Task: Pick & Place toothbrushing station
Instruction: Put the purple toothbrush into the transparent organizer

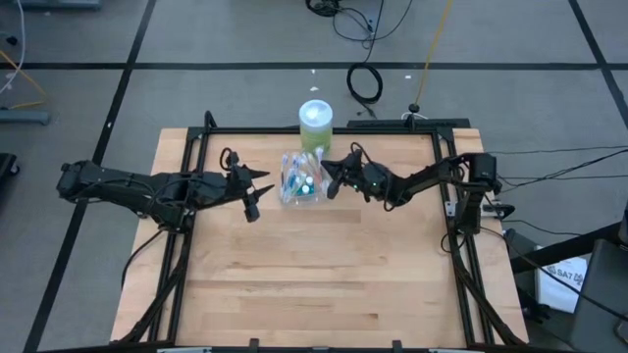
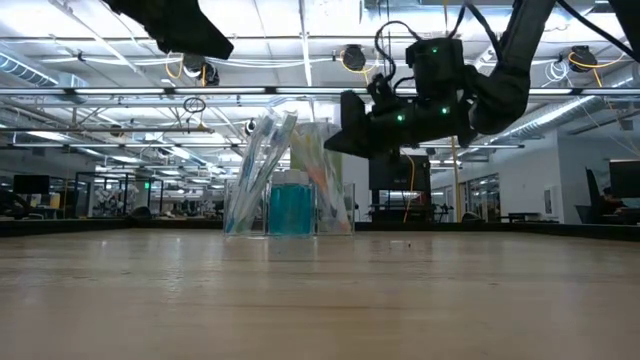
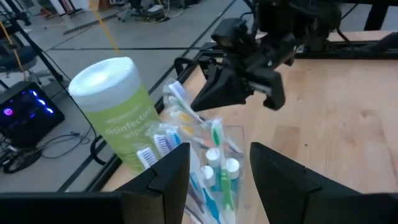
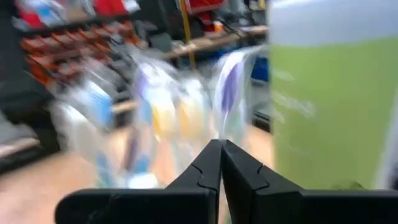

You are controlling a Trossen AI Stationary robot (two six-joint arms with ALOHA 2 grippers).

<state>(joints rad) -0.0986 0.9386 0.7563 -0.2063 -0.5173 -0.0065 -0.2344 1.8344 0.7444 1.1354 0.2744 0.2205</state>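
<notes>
The cup (image 1: pixel 302 184) of toothbrushes (image 3: pixel 186 121) and white-capped teal bottles stands on the bench (image 1: pixel 324 284) near its far edge, just in front of the green wipes can (image 1: pixel 315 122). The left tool (image 1: pixel 257 193) hangs just left of the cup, its fingers (image 3: pixel 163 177) apart and empty. The right tool (image 1: pixel 329 179) is pinched closed, empty, right beside the cup's other side.

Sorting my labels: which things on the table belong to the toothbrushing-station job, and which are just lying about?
Job:
clear cup
toothbrushes
white-capped teal bottles
left gripper, open
right gripper, shut

Lying about:
green wipes container
</notes>
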